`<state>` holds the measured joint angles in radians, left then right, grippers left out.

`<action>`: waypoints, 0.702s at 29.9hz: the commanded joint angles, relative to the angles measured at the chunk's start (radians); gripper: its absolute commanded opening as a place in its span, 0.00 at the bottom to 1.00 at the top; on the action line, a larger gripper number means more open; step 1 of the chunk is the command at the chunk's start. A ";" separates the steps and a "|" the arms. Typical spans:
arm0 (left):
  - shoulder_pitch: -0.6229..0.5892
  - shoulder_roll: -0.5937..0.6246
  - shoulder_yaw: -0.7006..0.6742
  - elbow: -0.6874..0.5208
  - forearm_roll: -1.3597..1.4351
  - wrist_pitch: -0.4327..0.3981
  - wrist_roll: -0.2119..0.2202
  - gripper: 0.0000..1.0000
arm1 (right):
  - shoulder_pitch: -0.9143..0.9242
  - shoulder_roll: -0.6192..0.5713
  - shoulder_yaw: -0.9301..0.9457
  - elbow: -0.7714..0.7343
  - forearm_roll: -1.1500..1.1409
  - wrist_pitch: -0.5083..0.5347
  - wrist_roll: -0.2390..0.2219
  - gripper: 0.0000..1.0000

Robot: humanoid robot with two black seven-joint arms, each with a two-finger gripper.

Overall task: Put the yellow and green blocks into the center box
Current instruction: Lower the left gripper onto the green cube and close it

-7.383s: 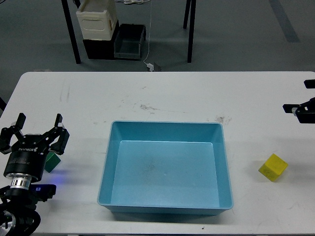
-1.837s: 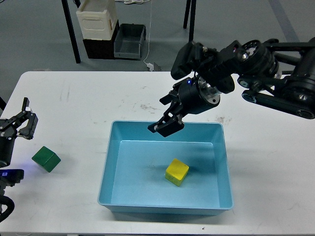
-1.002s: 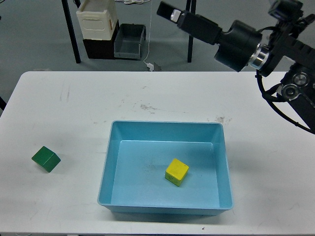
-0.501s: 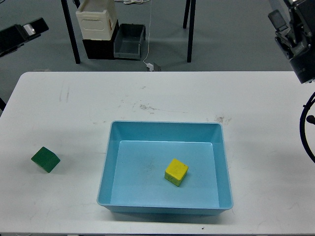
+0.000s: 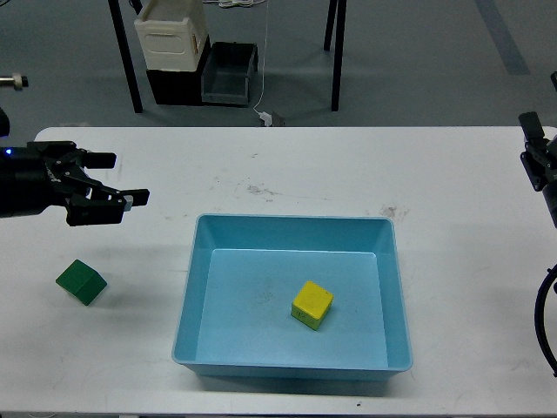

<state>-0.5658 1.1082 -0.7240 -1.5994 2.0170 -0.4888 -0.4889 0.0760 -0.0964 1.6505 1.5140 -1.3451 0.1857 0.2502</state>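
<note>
The yellow block (image 5: 312, 305) lies inside the blue center box (image 5: 193, 261), a little right of its middle. The green block (image 5: 81, 282) sits on the white table left of the box. My left gripper (image 5: 129, 179) comes in from the left edge, open and empty, hovering above and slightly right of the green block. Only a dark part of my right arm (image 5: 534, 164) shows at the right edge; its fingers cannot be told apart.
The white table (image 5: 287, 165) reaches nearly to both side edges of the view. Beyond its far edge stand a cream crate (image 5: 170, 35), a dark bin (image 5: 228, 74) and black legs (image 5: 127, 61) on the floor.
My left arm has come further into view from the left and now hovers over the table near the green block. My right arm has dropped lower at the right edge. The blocks have not moved.
</note>
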 commanded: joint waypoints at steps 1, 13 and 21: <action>0.000 0.013 0.107 0.007 0.106 0.000 0.000 1.00 | -0.009 0.003 0.000 0.000 0.000 -0.006 0.001 0.99; -0.009 0.005 0.228 0.156 0.165 0.000 0.000 1.00 | -0.016 0.032 0.002 -0.002 0.001 -0.015 0.003 0.99; -0.014 -0.018 0.261 0.219 0.165 0.000 0.000 1.00 | -0.019 0.046 0.002 -0.002 0.001 -0.017 0.003 0.99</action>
<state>-0.5769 1.1000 -0.4711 -1.3995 2.1817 -0.4886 -0.4885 0.0585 -0.0561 1.6522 1.5126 -1.3438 0.1689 0.2532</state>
